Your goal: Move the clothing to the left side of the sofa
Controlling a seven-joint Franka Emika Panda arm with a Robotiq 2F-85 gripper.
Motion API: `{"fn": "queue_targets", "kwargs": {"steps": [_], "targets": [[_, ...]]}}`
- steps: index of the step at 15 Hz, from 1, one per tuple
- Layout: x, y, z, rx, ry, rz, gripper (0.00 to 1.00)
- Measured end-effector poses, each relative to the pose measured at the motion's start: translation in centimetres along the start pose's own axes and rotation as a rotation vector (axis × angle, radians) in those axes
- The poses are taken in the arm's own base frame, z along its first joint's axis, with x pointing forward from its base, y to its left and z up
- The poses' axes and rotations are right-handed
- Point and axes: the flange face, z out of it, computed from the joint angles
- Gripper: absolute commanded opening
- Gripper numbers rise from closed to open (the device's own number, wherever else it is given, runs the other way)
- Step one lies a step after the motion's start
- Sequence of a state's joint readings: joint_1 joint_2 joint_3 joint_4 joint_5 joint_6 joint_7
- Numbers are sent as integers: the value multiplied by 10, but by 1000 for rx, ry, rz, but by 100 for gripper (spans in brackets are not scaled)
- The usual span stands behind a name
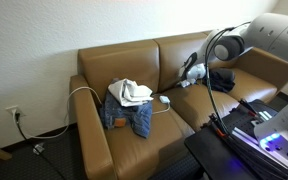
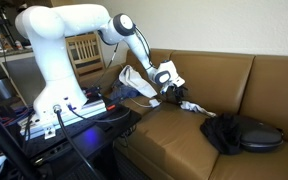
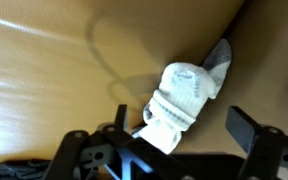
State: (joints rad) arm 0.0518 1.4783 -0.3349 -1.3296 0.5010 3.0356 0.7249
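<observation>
Tan leather sofa (image 1: 134, 60) against a pale wall, its seat serving as the worktop (image 1: 182, 112). In an exterior view, a heap of blue jeans (image 1: 127, 115) topped by a white cloth (image 1: 132, 93) occupies the cushion at the picture's left end, and a white cable (image 1: 84, 92) loops past it. The gripper (image 1: 191, 71) reaches low near the seam between the cushions, beside a black garment (image 1: 220, 80). The white sock (image 1: 197, 70) at its tip is too small here to resolve.

In an exterior view from the opposite end, the gripper (image 2: 172, 95) angles down toward the seat. The white sock (image 2: 192, 107) lies on the worktop just beyond its tip, between gripper and black garment (image 2: 239, 133).

Wrist view: the white sock (image 3: 184, 95) lies crumpled on the leather and looks ribbed, thick and soft. Its long axis runs diagonally, from between the jaws up and to the right, away from the gripper (image 3: 179, 138). The jaws stand spread, one on each side of the sock's near end, and grasp nothing; one finger (image 3: 246, 125) shows clear of the fabric. The closing direction appears to cross the sock's narrow width, so the next move probably calls for a short descent and closure.
</observation>
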Motion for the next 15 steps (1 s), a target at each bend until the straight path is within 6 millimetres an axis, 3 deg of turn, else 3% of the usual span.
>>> {"fn": "queue_targets", "kwargs": {"steps": [6, 10, 13, 15], "targets": [[11, 11, -4, 45, 85, 34, 100], [7, 11, -3, 49, 79, 59, 100], [3, 2, 5, 13, -48, 99, 100], [21, -9, 7, 14, -147, 130, 100]]}}
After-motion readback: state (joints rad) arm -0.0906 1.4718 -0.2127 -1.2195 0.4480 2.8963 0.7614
